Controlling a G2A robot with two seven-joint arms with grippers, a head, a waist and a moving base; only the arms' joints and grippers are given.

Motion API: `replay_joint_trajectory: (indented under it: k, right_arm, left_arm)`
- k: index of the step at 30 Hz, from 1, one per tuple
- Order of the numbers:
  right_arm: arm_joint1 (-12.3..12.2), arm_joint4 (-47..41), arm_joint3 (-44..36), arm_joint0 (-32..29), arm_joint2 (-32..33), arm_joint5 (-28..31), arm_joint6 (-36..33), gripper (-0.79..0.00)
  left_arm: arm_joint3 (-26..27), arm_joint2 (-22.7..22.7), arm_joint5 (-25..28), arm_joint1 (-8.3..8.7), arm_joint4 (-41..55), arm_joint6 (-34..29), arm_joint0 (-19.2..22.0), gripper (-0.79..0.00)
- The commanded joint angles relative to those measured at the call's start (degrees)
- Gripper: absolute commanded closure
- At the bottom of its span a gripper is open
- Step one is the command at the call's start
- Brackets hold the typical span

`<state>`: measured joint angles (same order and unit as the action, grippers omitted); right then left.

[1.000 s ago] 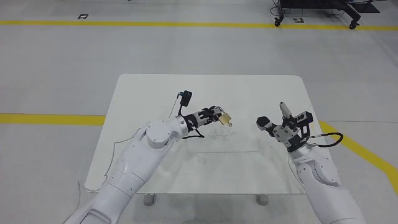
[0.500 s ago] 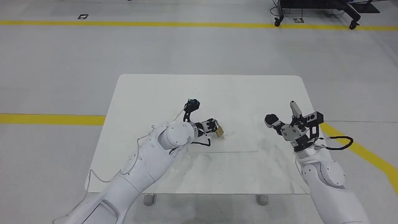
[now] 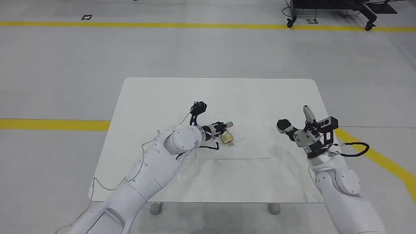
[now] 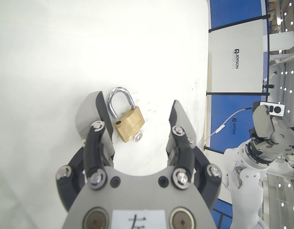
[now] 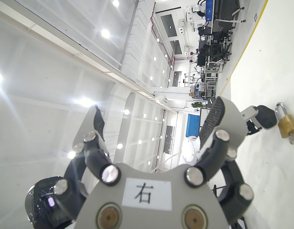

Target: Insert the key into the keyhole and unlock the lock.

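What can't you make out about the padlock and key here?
Key: its blade is hidden inside the brass padlock in the left wrist view.
Shackle: too small in the top view to tell whether it is released.
Left pincer: whether it touches the shackle is unclear in the left wrist view.

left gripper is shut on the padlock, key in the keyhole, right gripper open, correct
No. The left wrist view shows the left gripper open, with the padlock lying on the table between its fingers. The key is in the keyhole and the right gripper is open.
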<state>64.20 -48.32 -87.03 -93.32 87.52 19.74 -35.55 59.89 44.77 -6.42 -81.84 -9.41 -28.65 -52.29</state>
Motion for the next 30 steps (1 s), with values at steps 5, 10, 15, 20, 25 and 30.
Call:
replay_joint_trajectory:
  k: [5,10,15,20,25,30]
  right_arm:
    - [0.00,0.00,0.00,0.00,0.00,0.00,0.00,-0.785]
    - [0.00,0.00,0.00,0.00,0.00,0.00,0.00,-0.785]
    - [0.05,0.14,-0.38,0.14,0.04,-0.01,0.57,-0.785]
    - [0.41,-7.99,-1.80,0.85,5.43,7.38,3.10,-0.785]
    - [0.72,-15.82,-2.39,0.86,12.15,14.75,6.45,-0.785]
    - [0.72,-15.83,-2.39,0.86,12.17,14.76,6.46,-0.784]
  left_arm:
    - [8.43,3.48,8.57,1.70,-4.80,5.22,-4.32,-0.785]
    - [20.61,9.20,18.52,4.36,-19.94,22.13,-12.40,-0.785]
    - [27.49,14.61,20.06,5.82,-23.11,27.98,-19.12,-0.785]
    - [27.49,14.61,20.06,5.82,-23.11,27.98,-19.12,-0.785]
    - [27.49,14.61,20.06,5.82,-23.11,27.98,-19.12,-0.785]
    - [27.49,14.61,20.06,5.81,-23.11,27.97,-19.12,-0.785]
